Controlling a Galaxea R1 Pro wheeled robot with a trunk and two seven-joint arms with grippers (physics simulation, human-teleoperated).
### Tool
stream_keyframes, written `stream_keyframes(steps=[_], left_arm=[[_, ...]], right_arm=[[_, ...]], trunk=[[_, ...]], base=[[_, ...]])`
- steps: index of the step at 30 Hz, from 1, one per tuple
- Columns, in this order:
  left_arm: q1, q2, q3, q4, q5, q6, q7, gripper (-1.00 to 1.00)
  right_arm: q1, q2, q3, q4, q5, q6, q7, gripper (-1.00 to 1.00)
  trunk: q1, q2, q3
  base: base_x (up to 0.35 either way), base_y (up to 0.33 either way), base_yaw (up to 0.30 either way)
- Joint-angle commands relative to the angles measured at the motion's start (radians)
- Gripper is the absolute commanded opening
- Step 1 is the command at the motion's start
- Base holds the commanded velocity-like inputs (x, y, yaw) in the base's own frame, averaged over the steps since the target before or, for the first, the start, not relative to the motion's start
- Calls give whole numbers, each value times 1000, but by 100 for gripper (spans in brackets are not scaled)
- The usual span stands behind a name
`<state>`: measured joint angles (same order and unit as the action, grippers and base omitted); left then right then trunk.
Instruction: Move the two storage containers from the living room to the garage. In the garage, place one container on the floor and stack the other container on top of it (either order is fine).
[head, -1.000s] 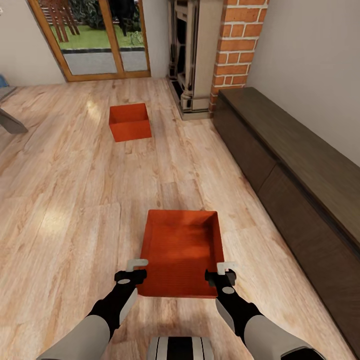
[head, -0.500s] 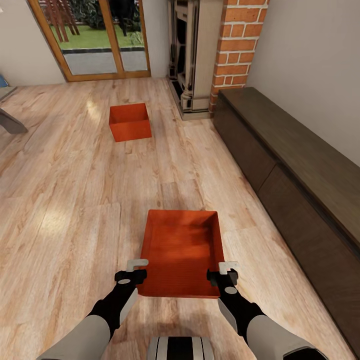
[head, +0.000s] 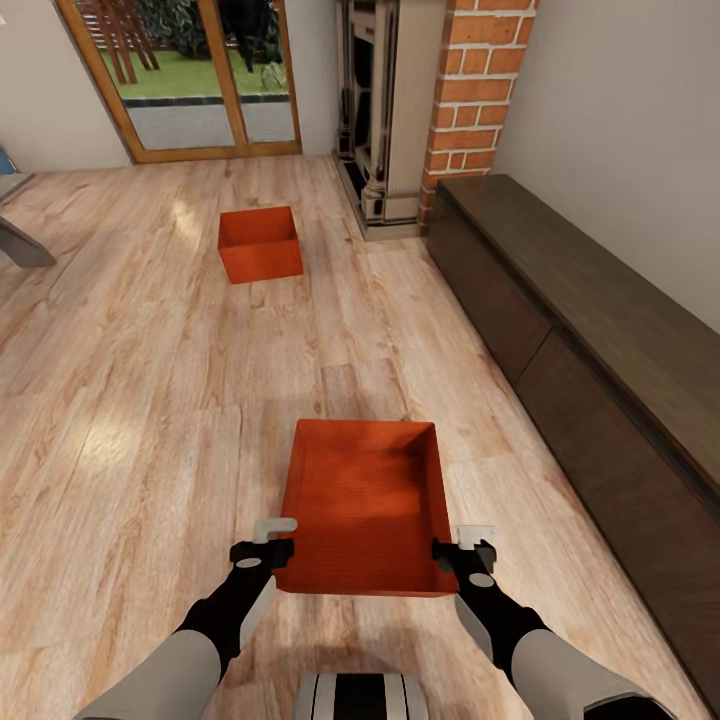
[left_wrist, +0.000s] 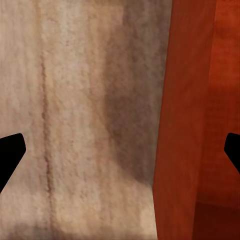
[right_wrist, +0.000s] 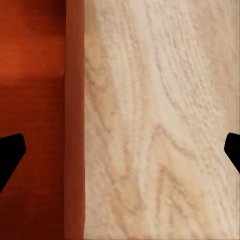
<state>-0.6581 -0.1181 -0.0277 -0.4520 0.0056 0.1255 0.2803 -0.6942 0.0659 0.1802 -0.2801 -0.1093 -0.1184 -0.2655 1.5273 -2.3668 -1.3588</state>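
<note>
We see the near storage container (head: 362, 505), an orange-red topless bin with a finely ribbed inside, sitting on the light wood-plank floor (head: 130, 400) of the living room, directly ahead of our trunk. Our left gripper (head: 268, 537) hangs at the bin's near left corner, and in the left wrist view its two dark fingertips (left_wrist: 10, 155) stand wide apart, with the bin's left wall (left_wrist: 182, 125) rising between them nearer one tip and bare planks on the other side; it grips nothing. Our right gripper (head: 474, 543) hangs at the near right corner, just outside the rim in the head view. In the right wrist view its fingertips (right_wrist: 11, 152) are likewise spread wide, the bin's right wall (right_wrist: 74, 125) running between them with ribbed orange on one side and pale wood (right_wrist: 160, 125) on the other; it too has hold of nothing. The second storage container (head: 260, 243), alike in colour, rests well apart, farther out on the planks towards the wood-framed glass doors (head: 185, 75). A brick-and-carved-stone fireplace (head: 420, 110) stands beside those doors, and a long dark wooden cabinet (head: 590, 370) runs along the wall on our right, near the closer bin but not touching it.
</note>
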Motion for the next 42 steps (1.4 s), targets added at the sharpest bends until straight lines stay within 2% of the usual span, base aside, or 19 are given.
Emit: stream_keyframes(steps=[1,10,20,42], left_arm=[[0,0,-3,-2,1,6,5,100],[0,2,-3,-2,1,6,4,100],[0,3,-3,-1,1,6,4,100],[0,3,-3,-2,1,6,3,100]], right_arm=[[-1,-1,9,1,-11,-4,-5,100],[-1,-3,8,1,-13,-4,-4,100],[-1,9,11,2,-15,-4,-4,100],[-1,14,13,4,-15,-2,29,100]], trunk=[[0,0,-1],[0,0,-1],[0,0,-1],[0,0,-1]], base=[[0,0,0],[0,0,0],[0,0,0],[0,0,0]])
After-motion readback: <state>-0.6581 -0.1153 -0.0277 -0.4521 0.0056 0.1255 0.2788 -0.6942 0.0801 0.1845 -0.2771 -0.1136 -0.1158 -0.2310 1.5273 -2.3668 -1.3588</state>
